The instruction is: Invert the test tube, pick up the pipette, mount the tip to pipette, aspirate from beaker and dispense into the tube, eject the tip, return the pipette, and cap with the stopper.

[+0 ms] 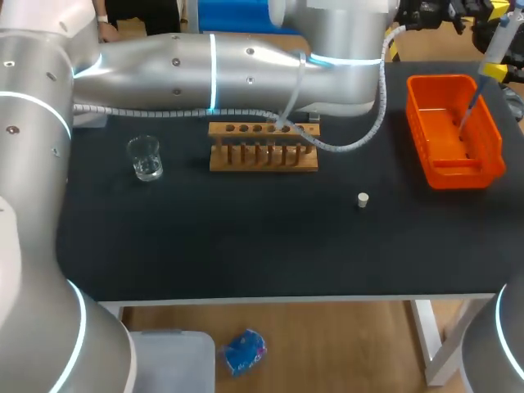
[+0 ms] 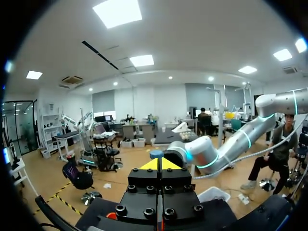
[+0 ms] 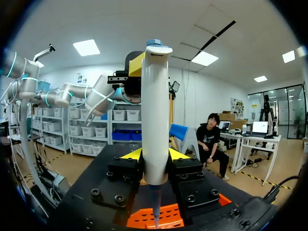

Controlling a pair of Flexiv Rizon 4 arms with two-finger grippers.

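My right gripper [image 3: 154, 156] is shut on the white pipette [image 3: 156, 120], holding it upright above the orange bin [image 1: 453, 131] at the table's back right. The pipette's thin tip [image 1: 468, 110] points down into the bin. My left gripper [image 2: 160, 163] is shut with nothing between its fingers, its yellow tips right at the pipette's blue top [image 2: 156, 154]. A clear test tube [image 1: 282, 124] stands in the wooden rack [image 1: 262, 155] at the back middle. Left of the rack is the glass beaker [image 1: 145, 157]. The small white stopper [image 1: 363, 199] lies on the mat right of centre.
My left arm [image 1: 246, 61] stretches across the back of the table, just behind the rack, with its cable [image 1: 360, 139] hanging over the rack's right end. The black mat [image 1: 246, 237] covers the whole table top.
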